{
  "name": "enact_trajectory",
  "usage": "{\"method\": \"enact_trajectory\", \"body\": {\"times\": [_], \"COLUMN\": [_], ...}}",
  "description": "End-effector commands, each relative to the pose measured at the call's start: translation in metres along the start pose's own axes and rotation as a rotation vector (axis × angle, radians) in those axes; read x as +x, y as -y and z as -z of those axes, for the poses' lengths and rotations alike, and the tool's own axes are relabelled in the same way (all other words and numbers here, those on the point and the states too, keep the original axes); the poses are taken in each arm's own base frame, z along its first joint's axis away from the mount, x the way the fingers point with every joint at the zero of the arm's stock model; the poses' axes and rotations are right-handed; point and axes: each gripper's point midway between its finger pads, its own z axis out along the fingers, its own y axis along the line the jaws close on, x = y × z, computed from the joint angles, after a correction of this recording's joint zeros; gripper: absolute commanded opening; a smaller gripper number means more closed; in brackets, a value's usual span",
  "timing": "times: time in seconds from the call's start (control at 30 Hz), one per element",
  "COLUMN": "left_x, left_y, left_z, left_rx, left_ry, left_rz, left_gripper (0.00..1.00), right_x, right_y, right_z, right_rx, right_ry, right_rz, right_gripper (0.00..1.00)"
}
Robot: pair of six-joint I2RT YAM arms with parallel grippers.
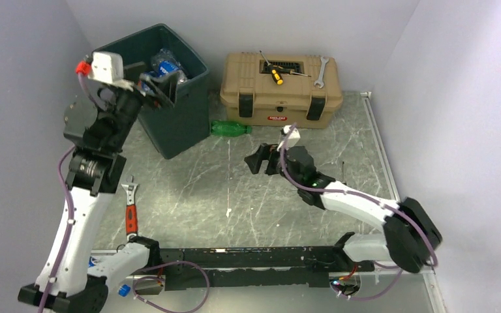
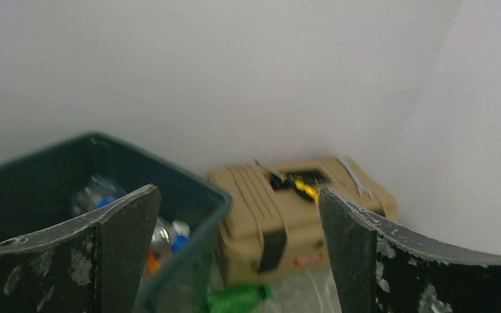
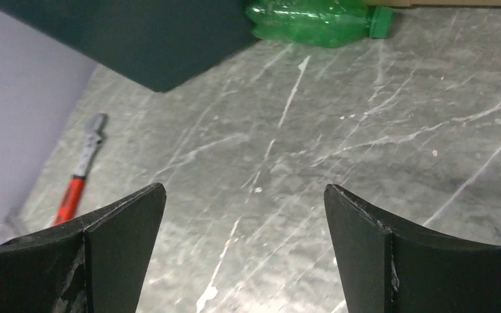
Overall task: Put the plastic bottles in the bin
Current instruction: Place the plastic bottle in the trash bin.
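Note:
The dark green bin [image 1: 181, 114] stands at the back left with several plastic bottles [image 1: 167, 66] inside. My left gripper [image 1: 160, 90] hangs open over its near rim with nothing between the fingers. The left wrist view shows the bin's rim [image 2: 196, 184] and clear bottles with blue and orange parts [image 2: 169, 236] inside. One green bottle [image 1: 229, 128] lies on its side on the table between bin and toolbox; it also shows as the green bottle [image 3: 313, 23] at the top of the right wrist view. My right gripper [image 1: 256, 160] is open and empty, low over the table, short of that bottle.
A tan toolbox [image 1: 279, 88] sits at the back, with a yellow-handled screwdriver [image 1: 274, 73] and a silver wrench [image 1: 319, 72] on its lid. An orange-handled wrench [image 1: 130, 215] lies near the left arm's base. Walls close in on both sides.

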Motion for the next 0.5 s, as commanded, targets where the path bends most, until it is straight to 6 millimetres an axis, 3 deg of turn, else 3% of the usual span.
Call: {"method": "enact_trajectory", "body": {"times": [0.0,0.2,0.3,0.47], "left_x": [0.029,0.046,0.057,0.06], "left_y": [0.03,0.033,0.028,0.02], "left_z": [0.037,0.071,0.079,0.087], "left_rx": [0.161,0.193,0.173,0.125], "left_ry": [-0.065,-0.039,-0.049,-0.011], "left_rz": [0.041,0.015,0.006,0.02], "left_gripper": [0.96,0.97,0.97,0.97], "right_x": [-0.048,-0.045,-0.045,-0.041], "right_y": [-0.012,0.007,0.011,0.032], "right_z": [-0.039,-0.106,-0.14,-0.188], "right_rx": [-0.047,0.011,0.038,0.147], "right_ry": [0.24,0.297,0.308,0.331], "right_rz": [0.109,0.288,0.291,0.199], "right_gripper": [0.95,0.93,0.91,0.88]}}
